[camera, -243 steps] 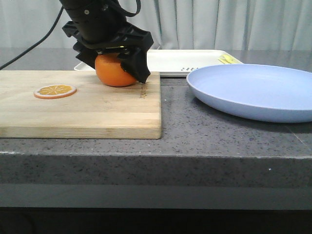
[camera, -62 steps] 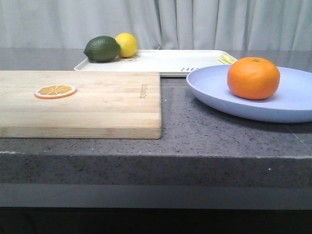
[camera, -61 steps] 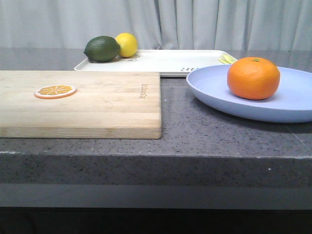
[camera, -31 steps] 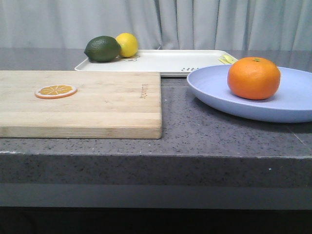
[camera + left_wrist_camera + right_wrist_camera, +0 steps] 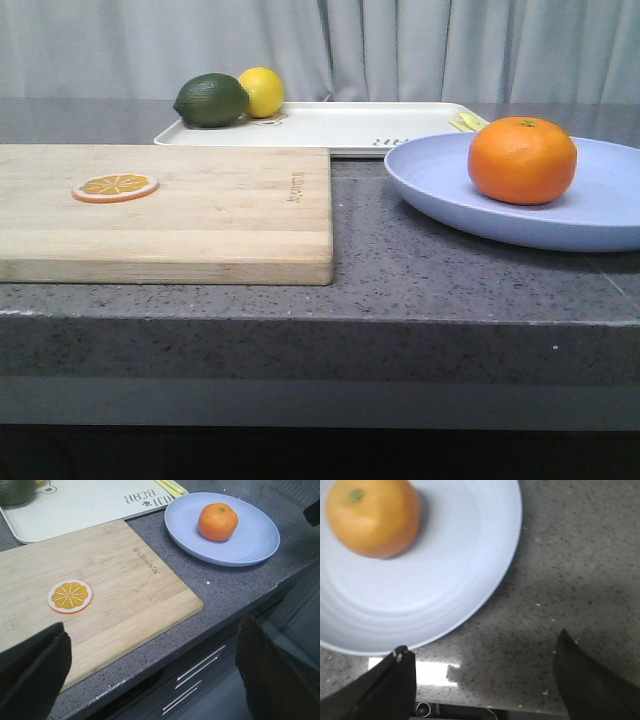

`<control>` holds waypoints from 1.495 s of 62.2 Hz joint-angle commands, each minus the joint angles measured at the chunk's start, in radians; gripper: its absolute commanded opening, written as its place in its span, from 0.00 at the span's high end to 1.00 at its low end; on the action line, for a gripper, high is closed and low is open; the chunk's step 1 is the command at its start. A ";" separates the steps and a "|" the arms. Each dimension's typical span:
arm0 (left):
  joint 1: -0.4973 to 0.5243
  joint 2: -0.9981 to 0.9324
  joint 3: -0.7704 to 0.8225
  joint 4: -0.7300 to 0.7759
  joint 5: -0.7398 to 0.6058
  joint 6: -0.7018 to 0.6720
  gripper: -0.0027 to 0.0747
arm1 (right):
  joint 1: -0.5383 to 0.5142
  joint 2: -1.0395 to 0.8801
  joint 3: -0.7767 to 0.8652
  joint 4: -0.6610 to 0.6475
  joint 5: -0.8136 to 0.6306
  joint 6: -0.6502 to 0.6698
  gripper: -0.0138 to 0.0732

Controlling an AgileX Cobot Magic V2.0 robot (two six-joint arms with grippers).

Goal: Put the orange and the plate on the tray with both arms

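Observation:
The orange (image 5: 522, 160) rests on the pale lavender-blue plate (image 5: 440, 180) at the right of the counter; both also show as the orange (image 5: 217, 522) on the plate (image 5: 255, 542) in the left wrist view and the orange (image 5: 372, 516) on the plate (image 5: 465, 570) in the right wrist view. The cream-white tray (image 5: 340, 125) lies behind. My left gripper (image 5: 152, 667) hangs open above the counter's front edge, holding nothing. My right gripper (image 5: 482, 672) is open over bare counter just beside the plate's rim. Neither gripper shows in the front view.
A wooden cutting board (image 5: 200, 215) with a thin orange slice (image 5: 115, 187) fills the left of the counter. A dark green avocado (image 5: 211, 100) and a yellow lemon (image 5: 261, 91) sit at the tray's far left corner. Drawer fronts (image 5: 200, 675) lie below the counter edge.
Since 3.9 s ago the left gripper has left the front view and the orange has gone from the cutting board to the plate. Over the last second the scene barely shifts.

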 commanded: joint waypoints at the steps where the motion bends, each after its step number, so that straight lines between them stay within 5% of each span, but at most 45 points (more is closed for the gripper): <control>1: 0.000 0.002 -0.026 -0.021 -0.064 0.005 0.12 | -0.082 0.045 -0.037 0.053 -0.046 -0.028 0.18; 19: 0.000 0.002 -0.026 -0.021 -0.064 0.005 0.12 | -0.231 0.210 -0.037 0.437 -0.023 -0.269 0.18; 38: 0.000 0.002 -0.026 -0.021 -0.064 0.005 0.12 | -0.247 0.339 -0.037 0.662 -0.041 -0.312 0.26; 93: 0.000 0.002 -0.026 -0.021 -0.064 0.005 0.12 | -0.247 0.377 -0.037 0.681 -0.109 -0.311 0.84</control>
